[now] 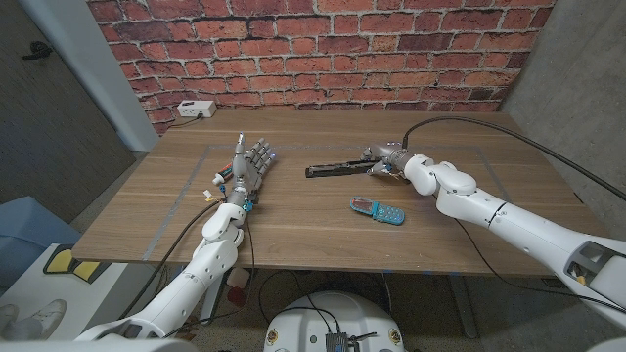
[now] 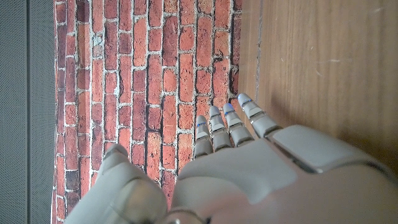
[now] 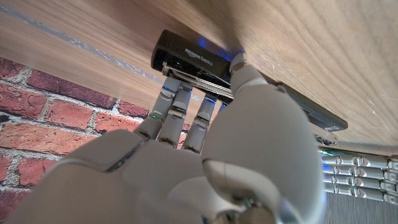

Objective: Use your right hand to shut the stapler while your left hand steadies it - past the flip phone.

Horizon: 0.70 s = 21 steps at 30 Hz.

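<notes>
The left hand (image 1: 252,166) stands well left of the stapler (image 1: 337,169), fingers (image 1: 260,154) spread and holding nothing, so steadying is undone, while past the flip phone (image 1: 378,209) the right hand (image 1: 396,163) grips the still-open stapler on the bench (image 1: 293,230).

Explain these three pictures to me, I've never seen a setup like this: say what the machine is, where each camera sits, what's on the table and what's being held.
This is a two-armed robot at a wooden table, with a hand on each arm. The wide picture comes from a camera on its head, looking down. The other two come from cameras on its wrists, looking along the palm of each hand.

On the table lie a black stapler, opened out, and nearer the robot a blue flip phone. The right hand has its fingers on the stapler. The left hand stands apart with fingers spread, holding nothing. A white box sits near the brick wall.
</notes>
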Tool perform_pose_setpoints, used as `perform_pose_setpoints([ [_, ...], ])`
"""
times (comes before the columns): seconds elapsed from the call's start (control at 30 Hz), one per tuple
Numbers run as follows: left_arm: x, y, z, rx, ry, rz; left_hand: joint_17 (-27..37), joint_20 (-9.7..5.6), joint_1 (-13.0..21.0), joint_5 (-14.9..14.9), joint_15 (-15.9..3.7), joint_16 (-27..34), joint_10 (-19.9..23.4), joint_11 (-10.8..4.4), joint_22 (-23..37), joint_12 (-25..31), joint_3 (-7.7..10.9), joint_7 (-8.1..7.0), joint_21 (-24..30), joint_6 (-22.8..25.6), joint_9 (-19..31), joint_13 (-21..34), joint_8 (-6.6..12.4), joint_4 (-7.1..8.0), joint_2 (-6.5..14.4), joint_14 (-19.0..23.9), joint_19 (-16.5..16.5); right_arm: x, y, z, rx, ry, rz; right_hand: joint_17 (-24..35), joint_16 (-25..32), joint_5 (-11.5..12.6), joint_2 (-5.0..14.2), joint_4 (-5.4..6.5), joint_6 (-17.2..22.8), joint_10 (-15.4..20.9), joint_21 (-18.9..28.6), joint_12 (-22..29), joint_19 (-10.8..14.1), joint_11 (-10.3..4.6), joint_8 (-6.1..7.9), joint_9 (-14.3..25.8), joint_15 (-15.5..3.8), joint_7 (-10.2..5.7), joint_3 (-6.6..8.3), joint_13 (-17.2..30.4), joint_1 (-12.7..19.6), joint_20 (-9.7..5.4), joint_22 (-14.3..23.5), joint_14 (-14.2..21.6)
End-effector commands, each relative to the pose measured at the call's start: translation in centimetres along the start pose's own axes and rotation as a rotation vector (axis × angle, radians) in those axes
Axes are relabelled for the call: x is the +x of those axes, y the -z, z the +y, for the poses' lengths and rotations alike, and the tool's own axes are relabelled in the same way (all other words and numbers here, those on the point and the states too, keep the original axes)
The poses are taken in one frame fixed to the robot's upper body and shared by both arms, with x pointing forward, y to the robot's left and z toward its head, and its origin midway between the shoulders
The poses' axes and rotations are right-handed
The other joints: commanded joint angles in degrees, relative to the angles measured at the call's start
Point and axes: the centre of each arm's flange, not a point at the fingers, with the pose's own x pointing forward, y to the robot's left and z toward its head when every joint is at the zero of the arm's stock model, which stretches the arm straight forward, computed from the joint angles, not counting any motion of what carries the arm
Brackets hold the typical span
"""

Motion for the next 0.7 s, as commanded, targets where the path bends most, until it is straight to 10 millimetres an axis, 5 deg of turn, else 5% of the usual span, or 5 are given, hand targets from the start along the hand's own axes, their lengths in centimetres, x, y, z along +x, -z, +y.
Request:
perform_pose_setpoints([
  [0.03,-0.1,0.1,-0.5,-0.001,0.009,0.002,0.17,-0.11,0.02,0.21,-0.81,0.13,0.39,0.12,0.14,-0.03,-0.28,0.02,-0.29,0.25,0.16,0.10,0.07,-0.13,0.19,0.51,0.19,-1.0,0.5,-1.4,0.072,0.039,-0.008,-0.01,-0.31,0.07,1.70,-0.02,3.88,5.15,1.15,-0.31,-0.22,-3.23,0.02,-0.31,-13.16,-2.01,2.00,-0.08,-0.33,-8.37,0.11,4.88],
  [0.7,0.4,-0.2,-1.8,0.000,0.024,-0.004,0.13,-0.21,0.59,0.23,-0.84,0.10,0.41,-0.08,0.13,-0.13,-0.01,0.08,-0.30,0.38,0.16,0.10,0.10,-0.20,0.97,0.64,0.27,-3.7,1.7,-5.6,0.183,0.107,0.024,1.23,0.88,0.36,1.20,-1.13,5.65,7.38,3.47,0.07,2.06,-2.29,-0.18,-1.00,-13.02,0.41,3.24,-0.13,-0.50,-7.92,0.03,9.31],
])
